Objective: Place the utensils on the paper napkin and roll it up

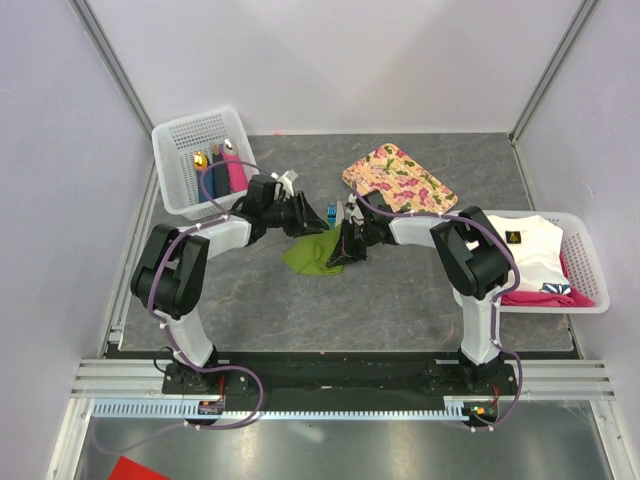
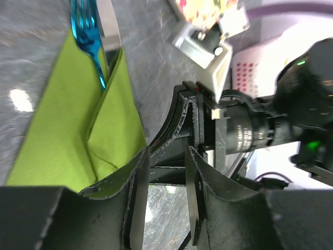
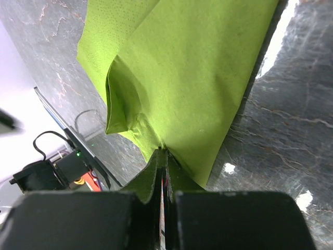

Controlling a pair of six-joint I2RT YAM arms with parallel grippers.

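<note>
Grey stone-patterned tabletop [image 1: 300, 320] lies between plain white walls, with 2 arms reaching in from the near edge to meet at its middle. A thin olive-green paper napkin [image 1: 310, 255] rests there, folded over itself into a loose wedge with a raised crease.

The right gripper [image 1: 338, 255] has its 2 fingers pressed flat together on the near edge of the paper napkin [image 3: 192, 67]. In its wrist view the green sheet runs straight into the closed tips of the right gripper [image 3: 162, 154].

The left gripper [image 1: 318, 226] sits just beside it. Its jaws stand a narrow way apart with only table and the other arm's black fingers visible between them. The left gripper [image 2: 166, 153] holds nothing, and 1 of its fingers [image 2: 136, 198] is just beside the napkin's corner [image 2: 57, 125].

A slim, bright blue metallic fork [image 2: 86, 31] lies in the napkin's fold, its tines past the far edge. A thin silvery-grey utensil [image 2: 110, 23] lies beside it, partly hidden by the fold. From above, the blue fork [image 1: 331, 211] and the silvery-grey utensil both show.

At far left is a white plastic lattice basket [image 1: 175, 140] holding dark blue and pink bundles [image 1: 222, 172]. A pink-flowered rectangular tray [image 1: 400, 178] lies at the far right of centre. A second white basket [image 1: 590, 270] at right holds a white cloth [image 1: 530, 245] over pink cloths [image 1: 540, 297].
</note>
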